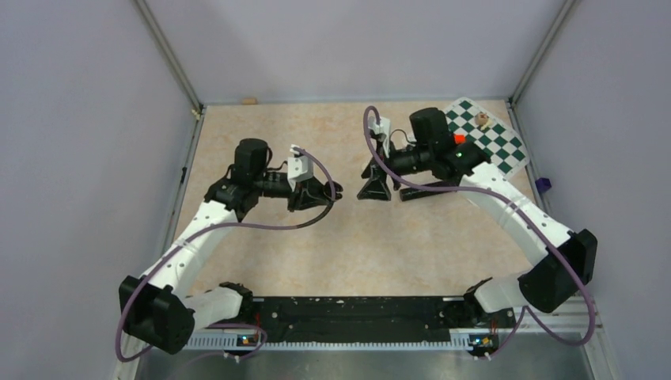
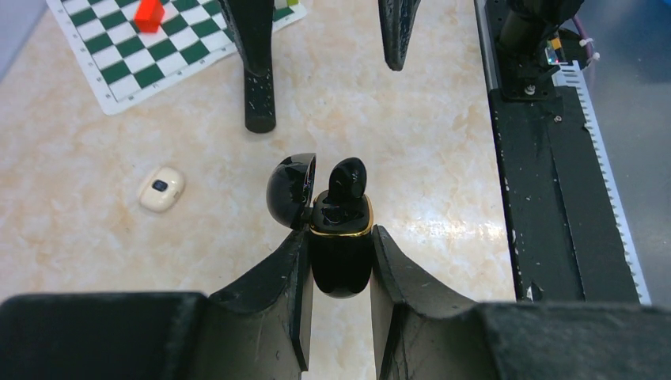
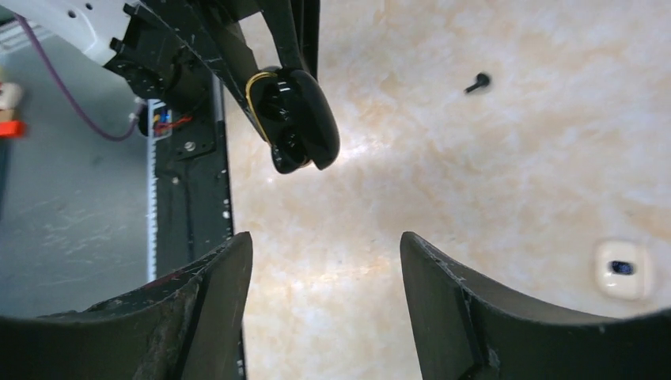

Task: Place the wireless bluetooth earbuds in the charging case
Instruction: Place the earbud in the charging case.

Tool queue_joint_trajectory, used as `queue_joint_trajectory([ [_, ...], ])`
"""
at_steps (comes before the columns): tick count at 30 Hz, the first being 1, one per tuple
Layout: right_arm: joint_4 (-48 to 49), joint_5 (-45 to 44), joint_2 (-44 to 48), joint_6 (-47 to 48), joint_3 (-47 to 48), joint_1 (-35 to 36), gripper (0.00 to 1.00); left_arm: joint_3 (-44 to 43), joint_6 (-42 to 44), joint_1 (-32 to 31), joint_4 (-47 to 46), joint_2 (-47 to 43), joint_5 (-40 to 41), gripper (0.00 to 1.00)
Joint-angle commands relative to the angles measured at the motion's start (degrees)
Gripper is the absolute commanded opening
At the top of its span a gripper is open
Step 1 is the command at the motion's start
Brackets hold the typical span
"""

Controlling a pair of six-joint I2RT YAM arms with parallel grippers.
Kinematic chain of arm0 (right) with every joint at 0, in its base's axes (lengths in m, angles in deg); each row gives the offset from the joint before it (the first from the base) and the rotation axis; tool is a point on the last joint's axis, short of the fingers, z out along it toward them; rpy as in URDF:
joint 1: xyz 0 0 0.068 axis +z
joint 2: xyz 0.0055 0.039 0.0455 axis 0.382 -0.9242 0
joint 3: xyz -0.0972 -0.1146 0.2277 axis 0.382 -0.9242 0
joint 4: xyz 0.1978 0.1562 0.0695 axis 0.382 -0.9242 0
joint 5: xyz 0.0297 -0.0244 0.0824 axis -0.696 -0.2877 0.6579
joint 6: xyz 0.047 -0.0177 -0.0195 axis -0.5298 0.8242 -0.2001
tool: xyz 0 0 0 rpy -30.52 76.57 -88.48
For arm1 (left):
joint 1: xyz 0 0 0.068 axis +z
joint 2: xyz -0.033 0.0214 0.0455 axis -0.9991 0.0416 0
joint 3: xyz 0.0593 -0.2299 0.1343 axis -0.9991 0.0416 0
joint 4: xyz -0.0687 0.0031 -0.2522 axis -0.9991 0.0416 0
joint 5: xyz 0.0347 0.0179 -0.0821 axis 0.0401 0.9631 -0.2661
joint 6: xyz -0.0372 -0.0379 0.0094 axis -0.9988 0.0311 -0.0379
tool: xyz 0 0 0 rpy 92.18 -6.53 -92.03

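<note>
The charging case (image 2: pixel 340 261), a glossy black box with a gold rim, is clamped upright between my left gripper's (image 2: pixel 339 235) fingers. Its lid (image 2: pixel 289 188) hangs open to the left. One black earbud (image 2: pixel 348 177) sits in the case's mouth and pokes up above the rim. In the right wrist view the case (image 3: pixel 305 119) hangs ahead of my right gripper (image 3: pixel 324 241), which stands open with nothing between its fingers. A second tiny earbud (image 3: pixel 477 81) lies on the table beyond. From above, the left gripper (image 1: pixel 328 190) and right gripper (image 1: pixel 381 188) face each other closely.
A small cream-coloured lump (image 2: pixel 161 190) lies on the table behind and to the right of the case. A green-and-white checkered mat (image 1: pixel 487 136) with a red block (image 2: pixel 148 13) lies at the back right. The black base rail (image 1: pixel 356 317) runs along the near edge.
</note>
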Motion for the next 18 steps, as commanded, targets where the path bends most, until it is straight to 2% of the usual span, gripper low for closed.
queue_joint_trajectory([
  [1,1.14,-3.35,3.92,9.21,3.64,-0.39,0.71,-6.83,3.56,0.44,6.18,-1.43,-0.76,0.0],
  [4,4.84,-5.79,4.53,9.53,3.74,-0.41,0.84,-10.74,3.57,0.77,8.97,-0.62,-1.78,0.0],
  [7,11.48,-8.97,5.62,5.72,2.3,-0.41,0.98,-11.05,-2.14,1.64,4.78,-1.64,-3.77,0.0],
  [9,17.65,-10.89,6.53,2.65,0.07,-0.34,0.99,-9.15,-8.34,2.7,-1.54,-2.67,-6.23,0.0],
  [12,26.16,-14.63,8.41,-2.58,-4.74,-0.41,0.99,-3.63,-22.64,4.89,-16.71,-4.12,-9.97,0.0],
  [17,37.3,-19.44,12.7,-9.55,-13.86,-0.41,0.99,8.82,-48.68,7.24,-50.84,-5.58,-10.9,0.0],
  [18,40.29,-20.12,13.59,-11.55,-15.81,-0.4,0.99,10.62,-51.61,7.56,-55.81,-5.44,-10.44,0.0],
])
